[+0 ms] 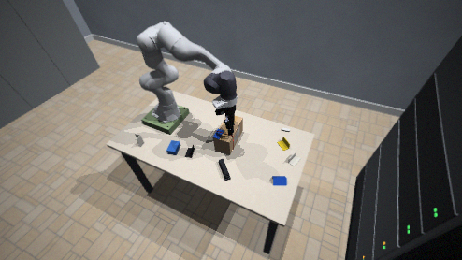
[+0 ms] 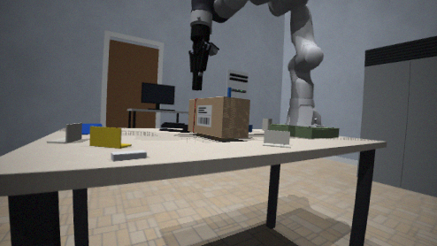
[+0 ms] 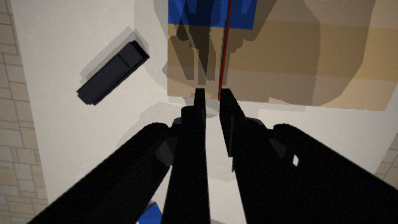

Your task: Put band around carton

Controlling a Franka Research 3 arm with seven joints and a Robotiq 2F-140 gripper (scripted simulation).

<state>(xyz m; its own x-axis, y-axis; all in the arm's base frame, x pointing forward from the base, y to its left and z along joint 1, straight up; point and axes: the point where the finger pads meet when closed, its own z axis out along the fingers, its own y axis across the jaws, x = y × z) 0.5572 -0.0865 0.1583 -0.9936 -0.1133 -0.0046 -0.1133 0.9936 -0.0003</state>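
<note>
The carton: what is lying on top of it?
A blue corner guard and a thin red band lie on the carton. The tool, nearly closed, hovers above, covering part.

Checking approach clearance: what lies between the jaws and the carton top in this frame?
Nothing solid. In the exterior view the gripper hangs above the carton with only background wall in the gap. The jaws are nearly shut and empty; the wrist view shows the red band below them.
</note>
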